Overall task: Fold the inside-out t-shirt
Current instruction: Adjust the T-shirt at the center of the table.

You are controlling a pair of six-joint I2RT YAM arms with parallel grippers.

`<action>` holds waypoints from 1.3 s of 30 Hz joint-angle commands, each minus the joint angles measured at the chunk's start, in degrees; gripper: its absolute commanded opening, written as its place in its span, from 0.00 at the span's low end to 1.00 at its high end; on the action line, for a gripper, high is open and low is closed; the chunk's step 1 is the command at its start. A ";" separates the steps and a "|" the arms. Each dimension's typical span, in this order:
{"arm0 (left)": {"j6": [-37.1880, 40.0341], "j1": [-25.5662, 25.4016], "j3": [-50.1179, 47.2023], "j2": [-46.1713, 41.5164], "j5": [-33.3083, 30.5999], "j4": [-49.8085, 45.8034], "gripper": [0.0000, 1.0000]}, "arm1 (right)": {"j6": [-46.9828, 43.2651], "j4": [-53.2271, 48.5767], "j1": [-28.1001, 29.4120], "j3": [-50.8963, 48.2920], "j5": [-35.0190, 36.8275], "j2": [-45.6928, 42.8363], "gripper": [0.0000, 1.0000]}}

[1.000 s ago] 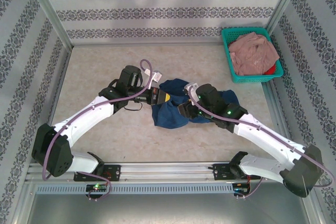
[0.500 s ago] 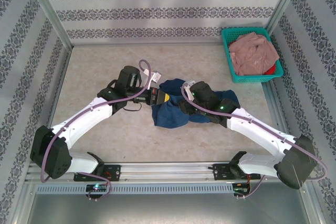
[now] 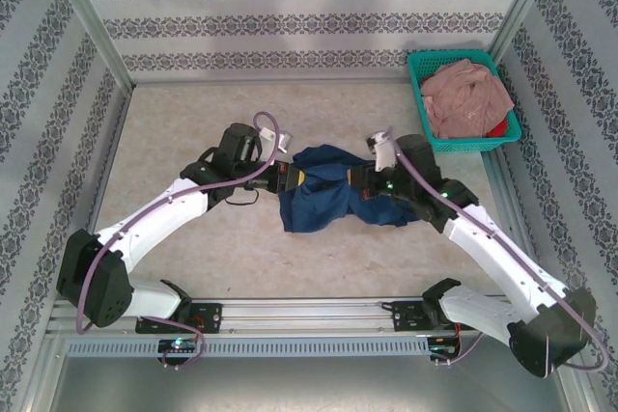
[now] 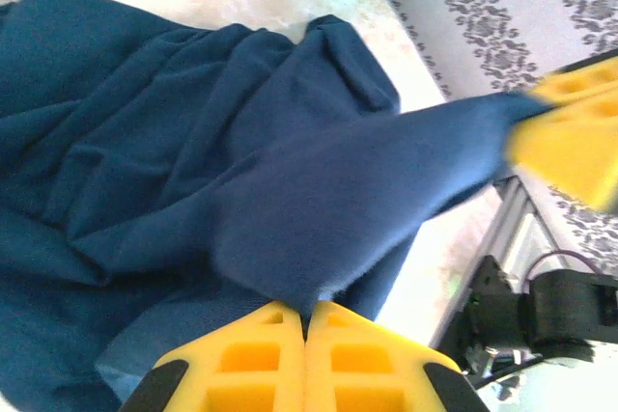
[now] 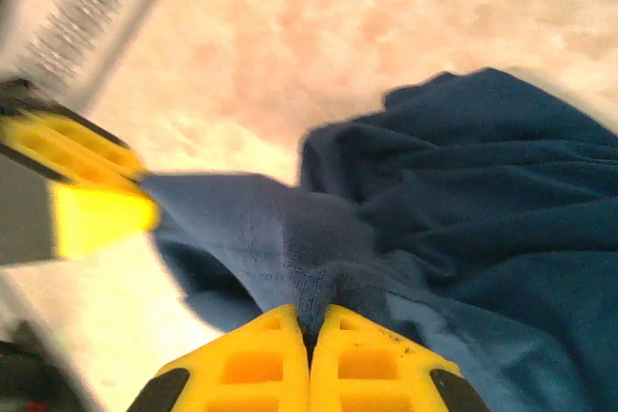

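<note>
The inside-out t-shirt (image 3: 319, 205) is a crumpled navy heap in the middle of the table. My left gripper (image 3: 301, 179) is at its left edge, and the left wrist view has its yellow jaws (image 4: 307, 314) shut on a fold of the navy cloth (image 4: 193, 142). From the right, my right gripper (image 3: 353, 178) reaches in, its jaws (image 5: 309, 320) pinched shut on a bunched ridge of the shirt (image 5: 483, 200). A short band of cloth stretches between the two grippers. No tag shows.
A teal basket (image 3: 451, 55) at the back right holds a dusty pink garment (image 3: 468, 94). Patterned walls enclose the beige table (image 3: 193, 123) on three sides. A metal rail (image 3: 309, 314) runs along the near edge.
The right gripper has closed on the shirt. Its wrist has swung back and to the right. The left arm stays in place, still gripping the cloth.
</note>
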 commanded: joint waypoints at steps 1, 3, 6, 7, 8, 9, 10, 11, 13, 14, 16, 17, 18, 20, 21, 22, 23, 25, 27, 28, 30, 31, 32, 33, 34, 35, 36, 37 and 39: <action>1.89 0.19 -1.53 0.68 -3.15 0.99 0.03 | 9.11 4.39 -1.64 -0.45 -15.08 -0.47 0.00; 2.28 -0.21 -1.60 0.88 -3.69 1.11 0.10 | 12.51 6.79 -2.35 -1.15 -16.83 -0.29 0.00; 3.00 -1.71 -2.36 0.29 -5.04 0.61 0.28 | 16.05 9.61 -2.82 -1.98 -17.74 0.44 0.00; 3.30 -2.54 -2.72 -0.28 -5.71 0.68 0.33 | 16.89 10.30 -2.86 -2.09 -17.74 0.75 0.00; 3.39 -3.43 -3.14 -0.81 -6.50 0.88 0.37 | 17.47 10.68 -2.98 -2.19 -17.85 1.23 0.00; 3.51 -4.47 -3.51 -1.42 -7.79 1.02 0.42 | 18.00 11.22 -2.95 -2.18 -18.26 1.62 0.00; 3.79 -5.53 -3.93 -1.99 -9.16 1.33 0.46 | 18.65 11.83 -2.95 -2.18 -18.66 2.10 0.00; 4.18 -6.41 -4.05 -2.29 -10.63 1.35 0.49 | 19.22 12.39 -2.95 -2.18 -19.00 2.40 0.00; 4.98 -8.15 -3.76 -2.15 -14.13 1.26 0.53 | 19.62 13.12 -2.95 -2.09 -19.49 2.90 0.00; 5.21 -8.43 -3.45 -1.68 -15.29 1.11 0.55 | 19.61 13.21 -2.95 -2.09 -19.58 3.08 0.00; 5.67 -8.76 -1.94 0.16 -16.01 0.59 0.58 | 19.62 13.24 -2.94 -2.26 -19.51 3.10 0.00; 5.58 -8.91 -1.41 0.89 -16.52 0.45 0.61 | 19.62 13.35 -2.95 -2.34 -19.51 3.11 0.00; 5.43 -9.02 -0.75 1.85 -16.81 0.67 0.63 | 19.68 13.37 -2.95 -2.55 -19.64 3.09 0.00; 5.05 -9.11 0.31 3.40 -17.49 0.83 0.64 | 19.62 13.49 -2.95 -2.92 -19.58 2.87 0.00; 4.65 -9.11 0.91 4.09 -18.67 0.90 0.64 | 19.66 13.56 -2.95 -3.26 -19.66 2.75 0.00; 4.88 -9.11 1.61 4.85 -18.81 1.26 0.64 | 19.69 13.64 -2.95 -3.52 -19.75 2.75 0.00; 5.01 -9.11 2.14 5.49 -18.85 1.51 0.64 | 19.79 13.91 -2.95 -3.79 -19.99 2.75 0.00; 5.90 -9.20 3.83 7.09 -19.32 1.40 0.64 | 19.84 14.06 -2.95 -4.19 -20.60 3.00 0.00; 7.34 -9.20 5.50 8.43 -20.73 0.29 0.58 | 19.43 13.40 -2.99 -4.24 -20.72 2.90 0.00; 7.93 -9.20 6.18 8.86 -21.05 -0.25 0.50 | 18.85 12.45 -3.10 -4.17 -20.11 2.67 0.00; 9.24 -9.20 6.85 8.40 -19.68 -0.86 0.29 | 18.29 10.52 -4.21 -3.97 -18.65 2.06 0.00; 9.76 -9.07 6.51 7.47 -17.53 -0.53 0.20 | 18.32 9.65 -5.12 -4.02 -17.65 1.64 0.00; 9.91 -8.75 5.88 6.29 -14.27 0.26 0.15 | 17.91 8.46 -5.69 -3.89 -15.70 1.07 0.00; 9.27 -8.06 4.75 4.64 -9.39 2.07 0.11 | 16.98 6.43 -6.02 -3.40 -12.40 0.54 0.00; 7.79 -7.07 3.08 2.88 -1.58 5.11 0.08 | 15.59 4.14 -6.02 -2.79 -9.56 0.08 0.00; 5.65 -6.07 0.98 1.30 6.24 9.50 0.08 | 14.55 2.81 -5.94 -2.39 -7.81 -0.22 0.00; 2.87 -5.27 -0.94 0.10 12.47 14.31 0.07 | 14.01 2.51 -5.88 -2.28 -7.08 -0.33 0.00; -0.87 -4.64 -3.16 -0.82 18.26 20.36 0.07 | 13.55 2.26 -5.85 -2.33 -6.34 -0.50 0.00; -6.80 -4.28 -5.88 -1.32 25.76 29.09 0.06 | 12.69 1.54 -5.89 -2.14 -6.21 -0.31 0.00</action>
